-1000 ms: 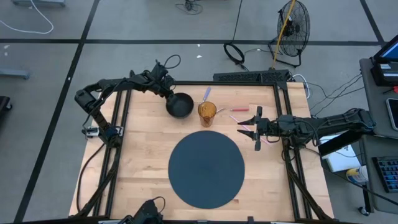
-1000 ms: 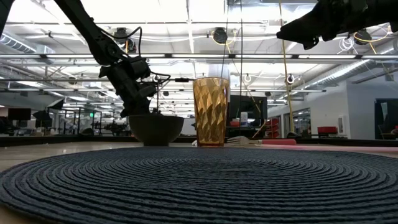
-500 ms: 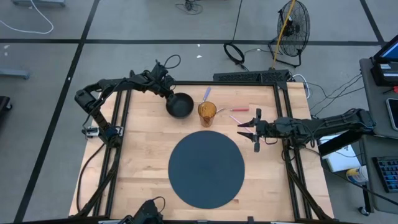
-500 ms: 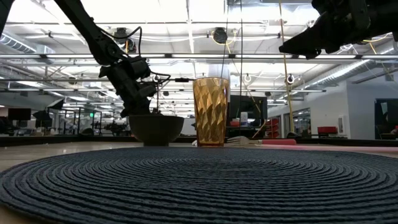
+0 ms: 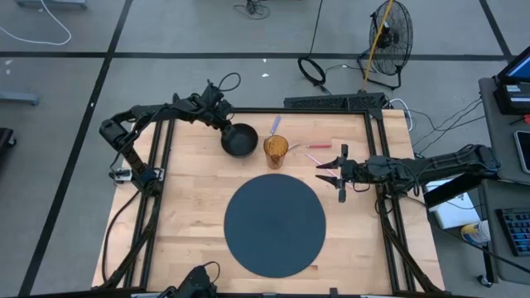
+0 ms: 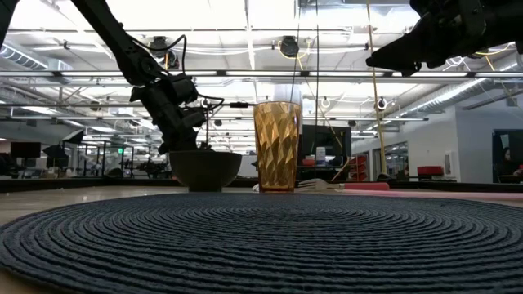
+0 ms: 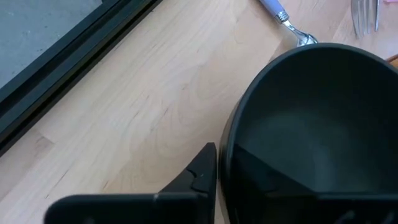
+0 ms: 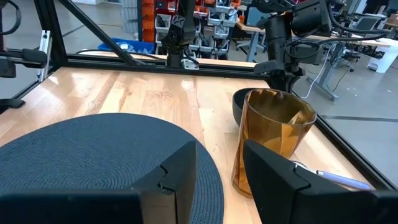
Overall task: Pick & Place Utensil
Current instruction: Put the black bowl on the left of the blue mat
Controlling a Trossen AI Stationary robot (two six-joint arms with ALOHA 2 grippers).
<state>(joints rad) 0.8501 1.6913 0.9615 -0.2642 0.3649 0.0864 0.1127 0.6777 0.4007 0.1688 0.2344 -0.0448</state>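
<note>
A black bowl [image 5: 240, 140] stands on the wooden table near its far edge. My left gripper [image 5: 225, 126] is at the bowl's left rim, shut on it. Right of the bowl stands an amber cup [image 5: 276, 150]. A spoon with a pale blue handle [image 5: 276, 124] lies behind them. A fork with a pink handle [image 5: 319, 146] lies flat to the cup's right. My right gripper [image 5: 328, 171] hovers open above the table, right of the cup and near the fork, touching nothing. In the right wrist view its fingers [image 8: 180, 165] point at the cup [image 8: 273, 140]. My left gripper straddles the bowl's rim [image 7: 231, 134] on the side toward the table's left edge, one finger [image 7: 202, 171] outside the wall and the other inside, coming slanting down from the far left. The bowl sits upright with its base on the table [image 6: 204, 170].
A large round dark woven placemat [image 5: 275, 225] covers the table's middle and near part. Black frame rails [image 5: 159, 165] run along the table's sides. Bare wood lies left and right of the mat. A fan [image 5: 389, 37] and cables are on the floor beyond.
My right gripper has come down a little and tipped its fingers downward, then kept still. The bowl, cup and utensils have stayed where they were.
</note>
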